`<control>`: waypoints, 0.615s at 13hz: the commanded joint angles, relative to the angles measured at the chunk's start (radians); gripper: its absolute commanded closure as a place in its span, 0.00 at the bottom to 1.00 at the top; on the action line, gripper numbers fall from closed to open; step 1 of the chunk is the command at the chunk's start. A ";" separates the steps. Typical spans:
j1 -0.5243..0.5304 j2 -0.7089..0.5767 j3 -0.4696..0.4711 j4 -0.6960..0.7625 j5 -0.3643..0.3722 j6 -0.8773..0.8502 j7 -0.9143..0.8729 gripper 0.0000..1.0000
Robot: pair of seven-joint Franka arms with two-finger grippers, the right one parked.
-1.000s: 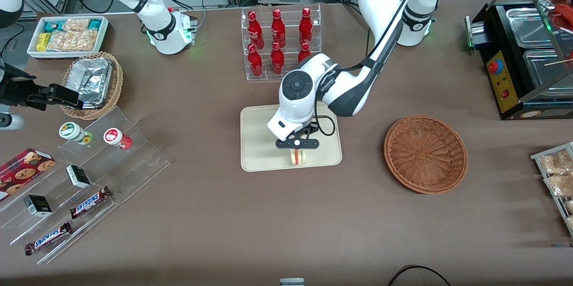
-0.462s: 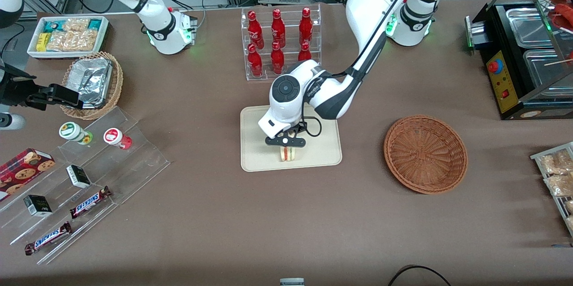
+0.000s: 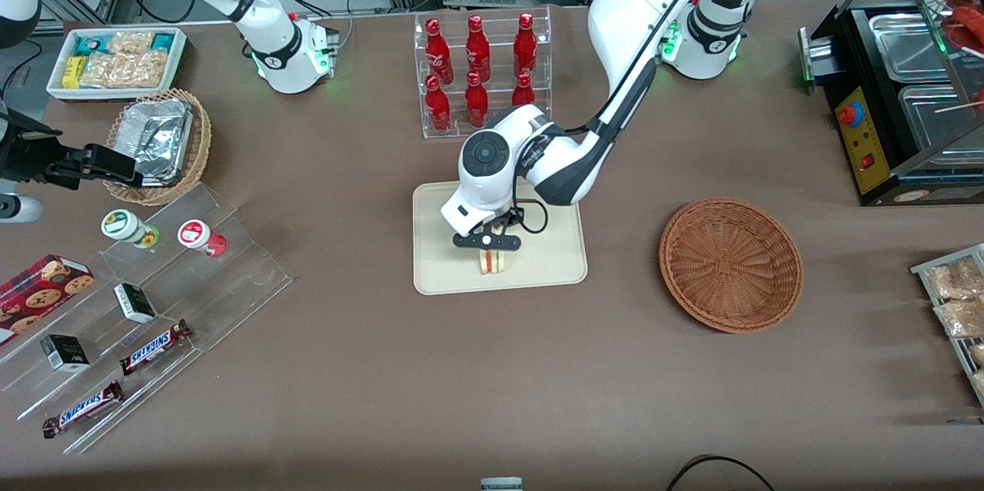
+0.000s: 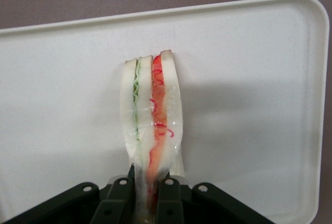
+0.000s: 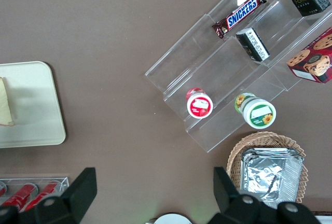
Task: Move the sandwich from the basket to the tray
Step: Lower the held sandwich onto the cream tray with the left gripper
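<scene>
The sandwich (image 3: pixel 492 262), a wrapped wedge of white bread with red and green filling, stands on its edge on the cream tray (image 3: pixel 438 260), on the part nearer the front camera. My left gripper (image 3: pixel 487 243) is directly above it and shut on its upper end. The wrist view shows the sandwich (image 4: pixel 151 115) pinched between the two dark fingers (image 4: pixel 119 200), its free end resting on the tray (image 4: pixel 249 79). The reddish-brown basket (image 3: pixel 730 264) stands empty beside the tray, toward the working arm's end. The right wrist view catches an edge of the sandwich (image 5: pixel 5 105) on the tray (image 5: pixel 36 110).
A clear rack of red bottles (image 3: pixel 480 72) stands just farther from the front camera than the tray. A clear stepped shelf with jars and Snickers bars (image 3: pixel 146 299) and a tan basket with foil (image 3: pixel 157 141) lie toward the parked arm's end. A black food warmer (image 3: pixel 899 91) stands at the working arm's end.
My gripper has carried the sandwich a little across the tray toward the parked arm's end and lower, and has nearly stopped in the last half second.
</scene>
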 commanded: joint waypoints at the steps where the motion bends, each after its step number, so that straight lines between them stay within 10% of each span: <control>1: -0.020 0.007 0.009 0.015 0.003 -0.016 -0.037 0.26; 2: -0.021 0.007 0.009 0.017 0.004 -0.018 -0.034 0.03; 8: 0.003 -0.074 0.016 0.029 -0.004 -0.099 -0.052 0.01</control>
